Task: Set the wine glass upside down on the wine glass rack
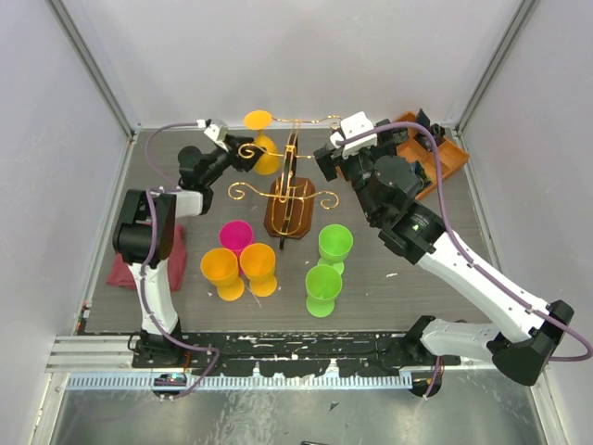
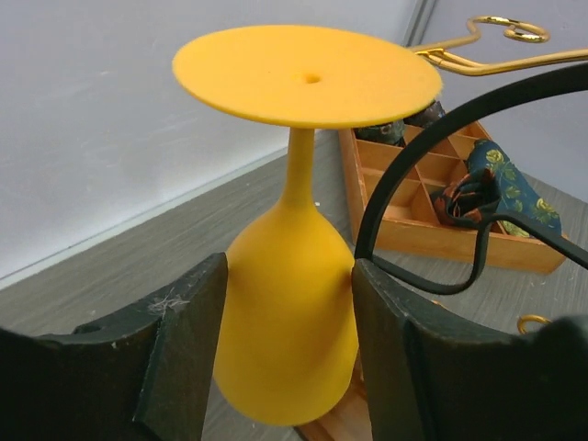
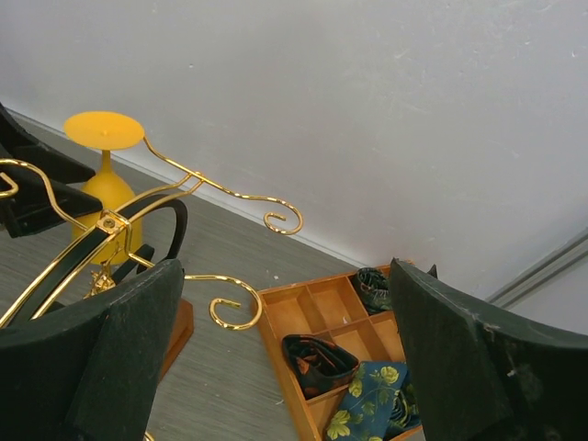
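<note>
The orange plastic wine glass [image 2: 292, 276] is flipped foot-up. The left claw [image 2: 289, 312] is opening around its bowl, one finger on each side, and the stem and flat foot stick up above the fingers.

Just beyond that claw, past the foot, is one of the thin gold wire arms [image 3: 220, 191] of the dark brown glossy wooden bottle-shaped wine glass rack [image 1: 290, 209]. From the right wrist view the foot looks level with or slightly above the end of that arm and already hooked in. So I'd say the step in hand is letting go of the hung glass.

How I'd hang a glass like this:
- Keep the glass dead vertical.
- Aim the stem at the gap between the paired wires, foot riding just over them.
- Slide it inward toward the rack's middle, slowly.
- Only let go once the foot is sitting on the wire.
- Don't squeeze harder, since smooth plastic can squirt out.

The right claw [image 3: 285, 303] hangs on the far side of the rack with its fingers spread wide and nothing between them.

Below and ahead of it on the table [image 1: 389, 278] is an orange wooden compartment tray [image 3: 323, 303]:
- One cell holds a blue fabric roll with a yellow-green floral print [image 3: 367, 404].
- Another holds a dark roll [image 3: 312, 354].
- One more roll sits farther back [image 3: 372, 285].
- The nearest cells look bare.
</note>
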